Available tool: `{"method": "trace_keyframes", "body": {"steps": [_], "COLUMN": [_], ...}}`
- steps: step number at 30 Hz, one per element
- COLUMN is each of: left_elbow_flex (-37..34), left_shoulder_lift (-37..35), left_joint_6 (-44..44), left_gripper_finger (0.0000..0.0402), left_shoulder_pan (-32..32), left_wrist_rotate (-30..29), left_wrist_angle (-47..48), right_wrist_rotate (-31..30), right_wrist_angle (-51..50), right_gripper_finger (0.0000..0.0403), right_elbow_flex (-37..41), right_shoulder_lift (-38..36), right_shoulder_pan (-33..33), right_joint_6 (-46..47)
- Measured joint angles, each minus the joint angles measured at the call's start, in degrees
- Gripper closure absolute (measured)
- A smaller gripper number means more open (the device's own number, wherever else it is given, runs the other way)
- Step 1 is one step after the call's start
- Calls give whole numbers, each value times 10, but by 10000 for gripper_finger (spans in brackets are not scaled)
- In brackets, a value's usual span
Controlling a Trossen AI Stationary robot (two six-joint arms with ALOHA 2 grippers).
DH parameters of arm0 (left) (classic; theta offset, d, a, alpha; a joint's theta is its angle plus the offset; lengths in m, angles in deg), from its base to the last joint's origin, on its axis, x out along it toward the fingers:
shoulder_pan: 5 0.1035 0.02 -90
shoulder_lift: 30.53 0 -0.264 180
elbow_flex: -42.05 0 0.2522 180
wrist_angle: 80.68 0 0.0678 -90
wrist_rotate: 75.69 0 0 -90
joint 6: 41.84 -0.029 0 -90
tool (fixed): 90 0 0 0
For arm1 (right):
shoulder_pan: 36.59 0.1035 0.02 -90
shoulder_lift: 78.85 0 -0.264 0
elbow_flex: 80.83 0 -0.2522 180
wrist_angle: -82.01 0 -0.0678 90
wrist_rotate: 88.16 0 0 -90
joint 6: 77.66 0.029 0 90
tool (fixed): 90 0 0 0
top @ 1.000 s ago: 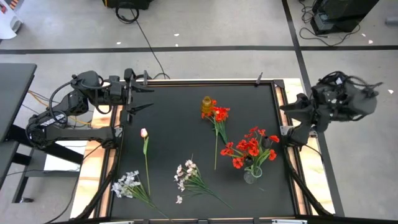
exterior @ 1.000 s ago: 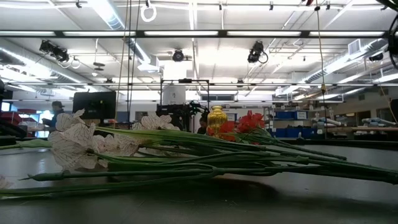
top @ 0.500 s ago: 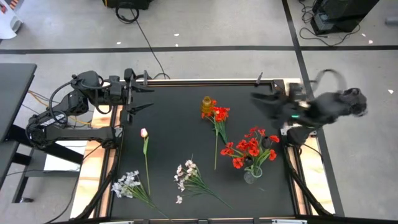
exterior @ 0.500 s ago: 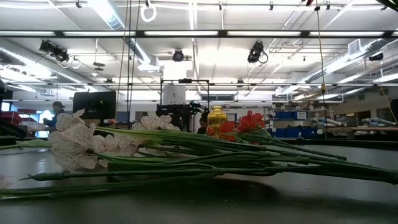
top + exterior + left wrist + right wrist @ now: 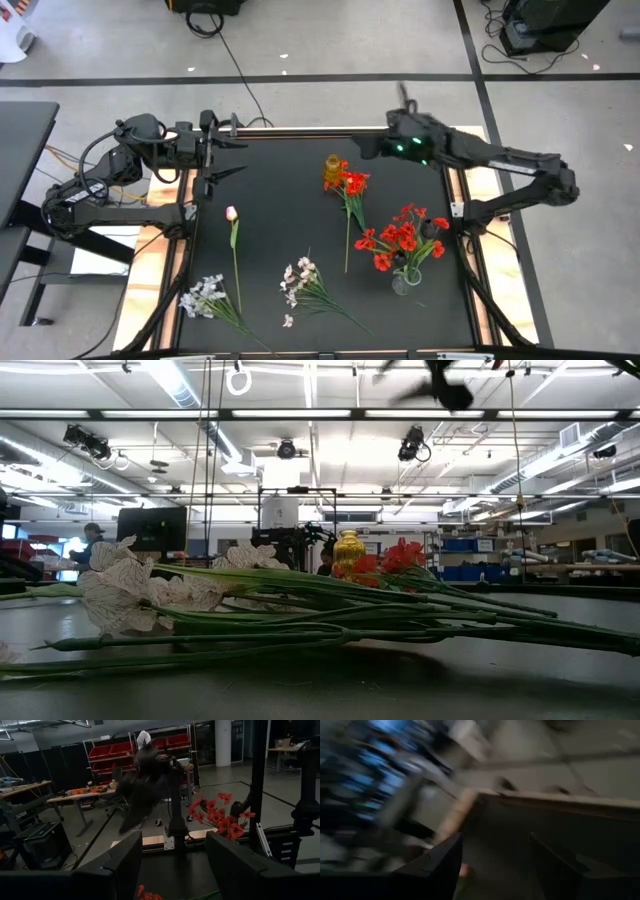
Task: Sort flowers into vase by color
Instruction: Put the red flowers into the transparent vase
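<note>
High view: you see the right gripper (image 5: 372,147) blurred above the worktop's (image 5: 290,190) far edge, jaws hard to read there. Your left gripper (image 5: 228,158) waits at the far-left corner, fingers spread, holding nothing. A clear vase (image 5: 405,280) near the right side holds red flowers (image 5: 400,238); a small amber vase (image 5: 332,170) stands beside a loose red bunch (image 5: 352,185). A pink tulip (image 5: 232,214) and two white sprays (image 5: 203,296) (image 5: 300,280) lie flat.

Low view: stems (image 5: 330,622) fill the foreground and hide most of the worktop; only the amber vase's top shows.

Left wrist view: the vase under the red flowers is cut off.

Right wrist view: you get motion smear; the fingers (image 5: 445,865) stand apart, empty.
</note>
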Motion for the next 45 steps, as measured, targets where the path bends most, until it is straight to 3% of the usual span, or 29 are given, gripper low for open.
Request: {"method": "trace_keyframes", "body": {"steps": [7, 17, 26, 31, 36, 45], "left_elbow_flex": [0, 0, 0, 0, 0, 0], "left_shoulder_lift": [0, 0, 0, 0, 0, 0], "left_joint_6": [0, 0, 0, 0, 0, 0], "left_gripper_finger": [177, 177, 177, 177, 177, 177], "left_shoulder_pan": [0, 0, 0, 0, 0, 0], "left_wrist_rotate": [0, 0, 0, 0, 0, 0], "left_wrist_angle": [0, 0, 0, 0, 0, 0], "right_wrist_rotate": [148, 310, 293, 279, 266, 253], "right_wrist_angle": [-159, -252, -265, -248, -252, -242], "right_gripper_finger": [174, 151, 69, 57, 76, 158], "right_elbow_flex": [0, 0, 0, 0, 0, 0], "right_shoulder_lift": [83, 219, 267, 298, 333, 372], "right_shoulder_pan": [-113, -99, -53, -22, -1, 16], "right_joint_6": [-25, -79, -131, -130, -117, -112]}}
